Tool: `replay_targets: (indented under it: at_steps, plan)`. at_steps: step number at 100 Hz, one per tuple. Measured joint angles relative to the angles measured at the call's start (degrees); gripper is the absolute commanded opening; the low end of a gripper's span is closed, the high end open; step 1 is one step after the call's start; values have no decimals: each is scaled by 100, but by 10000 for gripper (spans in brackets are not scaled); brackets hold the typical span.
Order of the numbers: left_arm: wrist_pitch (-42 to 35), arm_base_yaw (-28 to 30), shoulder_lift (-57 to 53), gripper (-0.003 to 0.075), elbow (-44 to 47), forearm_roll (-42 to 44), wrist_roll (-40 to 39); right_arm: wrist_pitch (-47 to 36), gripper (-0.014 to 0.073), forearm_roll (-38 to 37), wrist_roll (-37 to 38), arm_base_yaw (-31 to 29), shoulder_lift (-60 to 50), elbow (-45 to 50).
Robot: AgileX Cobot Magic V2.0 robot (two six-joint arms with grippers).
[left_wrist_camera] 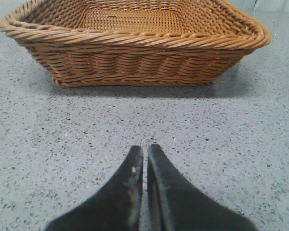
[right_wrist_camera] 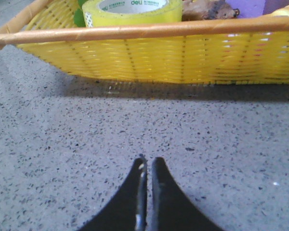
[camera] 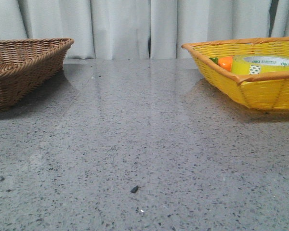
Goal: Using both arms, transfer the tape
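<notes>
Tape [right_wrist_camera: 132, 12] upright-flat inside yellow basket [right_wrist_camera: 149, 57]; right end effector [right_wrist_camera: 148, 166] clenched, empty, outside basket: unclench, clear rim, straddle roll wall; left end effector [left_wrist_camera: 145, 154] clenched

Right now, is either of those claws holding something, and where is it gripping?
Nothing is held. The left gripper and right gripper are both shut and empty, and the tape sits in the yellow basket.

Pale pleated curtain [camera: 120, 29] behind — speckled grey stone table [camera: 135, 144] in front.
</notes>
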Motion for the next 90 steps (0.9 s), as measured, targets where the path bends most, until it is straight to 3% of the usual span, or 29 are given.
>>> replay_targets:
  at_steps: [16, 32, 60, 90]
  plan:
    - [0, 0, 0, -21, 0, 1, 0, -469, -67, 79, 0, 0, 0, 0]
    - [-237, 0, 0, -21, 0, -46, 0, -1143, -67, 980, 0, 0, 0, 0]
    - [-1407, 0, 0, -21, 0, -481, 0, -1075, -67, 1266, 12, 0, 0, 0]
    - [-1398, 0, 0, -21, 0, -639, 0, -1064, -67, 1307, 12, 0, 0, 0]
